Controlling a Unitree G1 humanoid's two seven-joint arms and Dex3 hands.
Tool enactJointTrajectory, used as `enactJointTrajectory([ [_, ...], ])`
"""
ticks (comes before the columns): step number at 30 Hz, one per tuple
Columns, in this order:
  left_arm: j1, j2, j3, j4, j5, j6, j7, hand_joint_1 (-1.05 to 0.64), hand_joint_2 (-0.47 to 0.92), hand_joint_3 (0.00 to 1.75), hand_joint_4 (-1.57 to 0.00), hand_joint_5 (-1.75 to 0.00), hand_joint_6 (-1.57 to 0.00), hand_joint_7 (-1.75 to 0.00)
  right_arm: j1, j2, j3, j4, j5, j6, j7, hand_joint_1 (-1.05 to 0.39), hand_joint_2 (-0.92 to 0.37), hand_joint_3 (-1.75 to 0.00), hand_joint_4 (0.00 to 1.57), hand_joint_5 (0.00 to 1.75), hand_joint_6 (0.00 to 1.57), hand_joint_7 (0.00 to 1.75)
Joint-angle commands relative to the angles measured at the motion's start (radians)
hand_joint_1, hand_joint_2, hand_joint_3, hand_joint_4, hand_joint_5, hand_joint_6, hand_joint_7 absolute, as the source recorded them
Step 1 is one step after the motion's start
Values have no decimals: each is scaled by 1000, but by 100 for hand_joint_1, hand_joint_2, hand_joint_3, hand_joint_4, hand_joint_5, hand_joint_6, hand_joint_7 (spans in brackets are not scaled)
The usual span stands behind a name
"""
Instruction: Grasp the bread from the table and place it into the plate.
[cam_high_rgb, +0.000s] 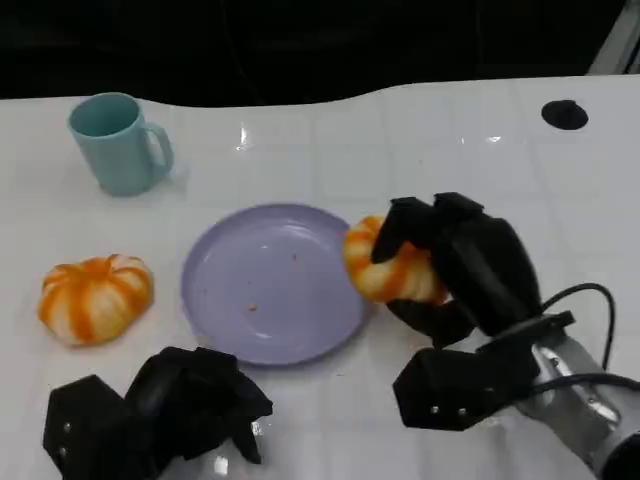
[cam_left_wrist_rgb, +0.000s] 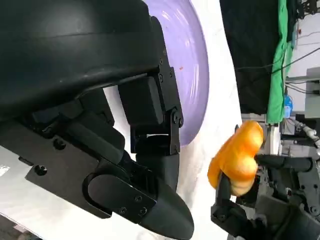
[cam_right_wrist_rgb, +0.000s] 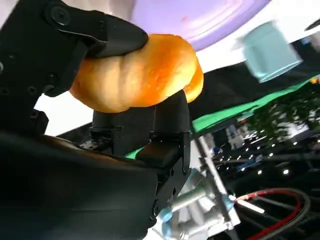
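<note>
The white desk (cam_high_rgb: 480, 130) carries everything, and at its middle lies the lilac plate (cam_high_rgb: 270, 285), bare but for a few crumbs. The right hand (cam_high_rgb: 455, 265) has its fingers wrapped around the bread (cam_high_rgb: 385, 265), an orange-glazed twisted roll, at the plate's right rim; the right wrist view shows fingers (cam_right_wrist_rgb: 107, 35) clamped across the roll with the plate beyond it. Whether the roll is lifted off the desk or only just touching the rim I cannot tell for sure, though the left wrist view suggests it hangs free beside the plate. So the grasp looks done, and what is left is to carry the roll over the plate's centre and let go. The left hand (cam_high_rgb: 175, 405) rests near the desk's front edge, its fingers curled in with nothing in them. A second roll (cam_high_rgb: 95, 297) sits untouched well left of the plate, and a teal mug (cam_high_rgb: 118, 142) stands behind it.
</note>
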Motion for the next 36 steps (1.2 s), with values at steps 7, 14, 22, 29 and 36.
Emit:
enactJointTrajectory([
  [7, 13, 26, 3, -5, -10, -1, -11, -105, 82, 1, -147, -101, -155, -53, -135, 119, 5, 100, 31, -3, 45, -14, -22, -147, 99, 175, 79, 169],
  [14, 8, 24, 3, 1, -8, -2, -2, -105, 82, 0, -147, -101, -156, -53, -234, 191, 15, 259, 29, -24, 16, -14, -26, -135, 94, 175, 75, 171],
  [22, 13, 22, -2, -6, -3, -6, 1, -105, 82, 1, -147, -101, -156, -53, -255, 218, 0, 313, 68, -13, 65, -16, -39, -114, 81, 171, 75, 129],
  [29, 17, 20, -3, -14, -7, -4, 2, -105, 82, 1, -147, -102, -155, -54, -236, 188, 2, 277, 105, -18, 220, -30, -77, -36, 34, 54, 54, 15],
  [36, 20, 22, -8, -21, 2, -6, 7, -105, 83, 1, -147, -102, -155, -54, -169, 136, -5, 112, 153, 18, 412, -54, -92, -20, 1, 34, 26, 0],
])
